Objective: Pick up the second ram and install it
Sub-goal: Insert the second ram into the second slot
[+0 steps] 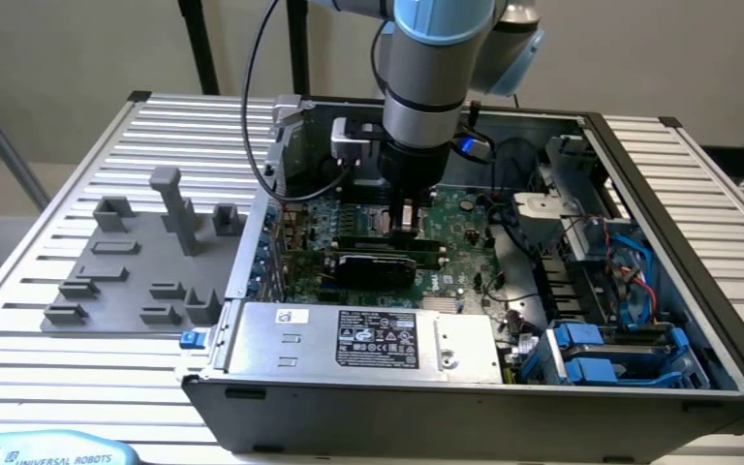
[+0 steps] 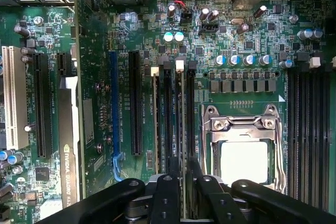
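- Hanging low over the memory slots, the fingers (image 2: pixel 172 182) are straddling one slot line from either side; whether they are clamping or standing loose I cannot tell.
- The second ram (image 2: pixel 180 114) is showing edge-on as a thin strip running away from the fingers, and it seems to be sitting in the slot with the white latch (image 2: pixel 180 65) at its far end.
- Doing this step well is, I judge, a matter of pressing straight down and evenly along the strip, keeping it upright, so both ends are seating together and nothing is bending the motherboard (image 2: pixel 105 40).
- Neighbouring slots are lying just beside it on both sides, leaving the fingers little room.
- The processor socket (image 2: pixel 244 156) is sitting near on one side, and the graphics card (image 2: pixel 68 145) well apart on the other.
- Loose cables (image 1: pixel 604 252) are trailing inside the computer case (image 1: pixel 682 194) toward the exterior view's right, clear of the arm.
- The grey fixture tray (image 1: pixel 139 262) is resting on the slatted surface (image 1: pixel 36 320) beside the case.
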Robot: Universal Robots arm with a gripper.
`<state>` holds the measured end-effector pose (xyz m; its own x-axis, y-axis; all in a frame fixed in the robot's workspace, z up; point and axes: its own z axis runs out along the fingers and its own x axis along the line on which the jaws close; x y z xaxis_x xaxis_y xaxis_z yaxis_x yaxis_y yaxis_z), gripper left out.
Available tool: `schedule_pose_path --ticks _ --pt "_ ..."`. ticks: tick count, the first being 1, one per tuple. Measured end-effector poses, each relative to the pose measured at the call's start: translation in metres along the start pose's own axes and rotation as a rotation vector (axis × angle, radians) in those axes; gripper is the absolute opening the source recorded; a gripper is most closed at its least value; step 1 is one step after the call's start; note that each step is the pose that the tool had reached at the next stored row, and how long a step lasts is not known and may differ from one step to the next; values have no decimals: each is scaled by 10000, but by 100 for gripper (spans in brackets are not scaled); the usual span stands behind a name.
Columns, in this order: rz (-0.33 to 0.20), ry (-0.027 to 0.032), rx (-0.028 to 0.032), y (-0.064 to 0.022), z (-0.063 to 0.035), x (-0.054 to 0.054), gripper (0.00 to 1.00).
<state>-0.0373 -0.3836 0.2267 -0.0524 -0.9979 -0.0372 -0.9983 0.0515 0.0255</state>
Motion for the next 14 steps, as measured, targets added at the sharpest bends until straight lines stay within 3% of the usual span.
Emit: schedule_pose_path --ticks 6,9,10,14 --pt "-2 -1 -2 8 -221 -8 21" --pt "-2 -3 -1 17 -238 -8 19" --pt "-6 -3 -1 18 -238 -8 13" --pt "-5 -1 -2 18 -239 -8 11"
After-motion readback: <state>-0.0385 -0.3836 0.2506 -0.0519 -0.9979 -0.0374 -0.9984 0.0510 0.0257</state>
